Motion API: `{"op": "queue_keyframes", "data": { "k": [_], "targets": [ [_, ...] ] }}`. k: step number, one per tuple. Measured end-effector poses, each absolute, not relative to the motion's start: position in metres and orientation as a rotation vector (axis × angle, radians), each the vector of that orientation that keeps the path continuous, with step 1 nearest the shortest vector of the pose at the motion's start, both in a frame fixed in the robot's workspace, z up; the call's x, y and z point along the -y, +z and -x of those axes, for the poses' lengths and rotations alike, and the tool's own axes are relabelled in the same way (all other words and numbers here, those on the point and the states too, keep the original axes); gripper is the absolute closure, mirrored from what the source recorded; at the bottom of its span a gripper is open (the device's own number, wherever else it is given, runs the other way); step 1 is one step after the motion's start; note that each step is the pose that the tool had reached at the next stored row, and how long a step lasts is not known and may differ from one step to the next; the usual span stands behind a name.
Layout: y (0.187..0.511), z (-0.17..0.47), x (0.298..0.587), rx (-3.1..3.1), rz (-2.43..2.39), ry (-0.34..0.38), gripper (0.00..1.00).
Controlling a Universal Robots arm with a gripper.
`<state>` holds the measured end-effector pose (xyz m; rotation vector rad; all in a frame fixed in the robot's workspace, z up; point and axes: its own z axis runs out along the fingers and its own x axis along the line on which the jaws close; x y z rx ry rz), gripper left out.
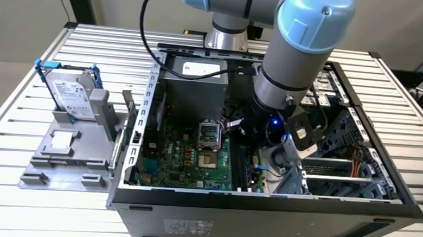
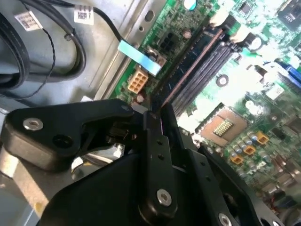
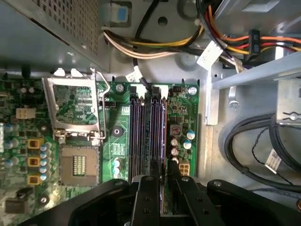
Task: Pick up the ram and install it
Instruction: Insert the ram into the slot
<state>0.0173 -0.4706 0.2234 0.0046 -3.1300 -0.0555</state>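
**Arm reaching into open computer case**

On the slatted worktop, the open computer case is lying on its side, and I am leaning deep into it. My end effector is hovering just above the motherboard's black slots, its fingers open around the thin ram edge-on over the outermost slot beside the green motherboard.
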Motion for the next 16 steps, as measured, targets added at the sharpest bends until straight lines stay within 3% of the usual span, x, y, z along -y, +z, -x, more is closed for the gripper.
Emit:
{"op": "queue_keyframes", "data": {
  "k": [8, 9, 16],
  "targets": [
    [0.245, -0.017, 0.471, 3.129, -0.005, -0.061, 0.0],
    [0.245, -0.017, 0.471, 3.129, -0.004, -0.062, 1.0],
    [0.245, -0.017, 0.471, 3.128, -0.005, -0.07, 1.0]
  ]
}}
